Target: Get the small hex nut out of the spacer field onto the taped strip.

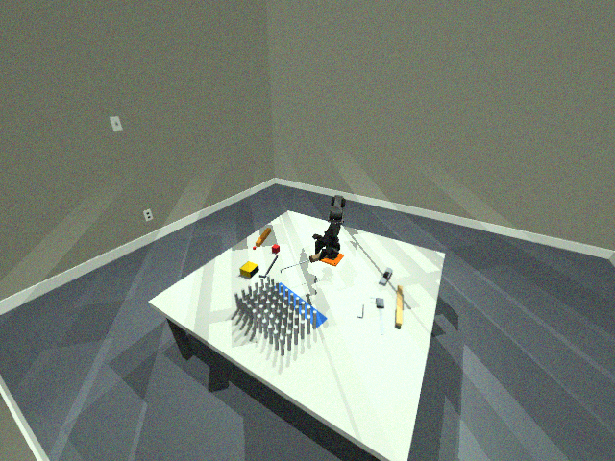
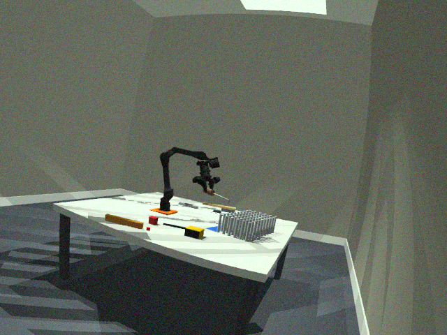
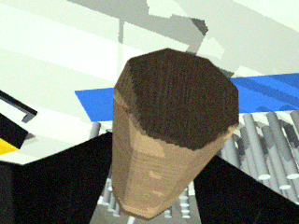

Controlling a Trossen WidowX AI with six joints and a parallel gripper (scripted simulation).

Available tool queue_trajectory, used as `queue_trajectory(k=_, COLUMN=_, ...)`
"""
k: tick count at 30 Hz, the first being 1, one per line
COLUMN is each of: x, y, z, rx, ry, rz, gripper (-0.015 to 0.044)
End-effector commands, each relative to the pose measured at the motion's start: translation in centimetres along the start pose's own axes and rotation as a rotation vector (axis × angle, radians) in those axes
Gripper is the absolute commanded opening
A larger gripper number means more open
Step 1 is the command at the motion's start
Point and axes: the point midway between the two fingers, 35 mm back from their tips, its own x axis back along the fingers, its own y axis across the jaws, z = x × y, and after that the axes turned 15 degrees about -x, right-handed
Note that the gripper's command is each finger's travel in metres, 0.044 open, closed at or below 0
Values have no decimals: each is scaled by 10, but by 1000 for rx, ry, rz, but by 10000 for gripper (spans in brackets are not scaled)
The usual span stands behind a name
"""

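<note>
My gripper (image 1: 314, 257) (image 2: 209, 190) (image 3: 155, 148) is shut on the wooden handle (image 1: 316, 256) (image 2: 210, 191) (image 3: 177, 103) of a hook tool, held above the table. Its thin metal rod (image 1: 296, 265) (image 2: 221, 197) slants down and away from the hand, its tip in the air. The standing metal spacers (image 1: 282, 346) (image 2: 248, 230) (image 3: 256, 149) form a dense upright field beyond the hand. The blue taped strip (image 1: 320, 320) (image 2: 214, 229) (image 3: 98, 105) lies along its front edge. I cannot make out the hex nut; in the wrist view the handle hides much of the field.
A yellow and black block (image 1: 248, 268) (image 2: 195, 231) and a dark rod tool (image 1: 269, 266) lie beside the field. A red cube (image 1: 275, 248) (image 2: 153, 220) and an orange bar (image 1: 262, 236) (image 2: 123, 220) are farther back. Across the table lie a wooden bar (image 1: 399, 306), a grey block (image 1: 380, 303) and a small bent piece (image 1: 361, 311).
</note>
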Motion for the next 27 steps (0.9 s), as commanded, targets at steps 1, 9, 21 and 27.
queue_trajectory(k=1, x=4, y=-2, z=-6, rx=108, ry=21, rz=16, gripper=0)
queue_trajectory(k=9, x=11, y=-7, z=-22, rx=351, ry=52, rz=40, gripper=0)
queue_trajectory(k=21, x=-18, y=-10, z=-37, rx=357, ry=53, rz=42, gripper=0)
queue_trajectory(k=27, x=-45, y=-9, z=-50, rx=356, ry=54, rz=43, gripper=0)
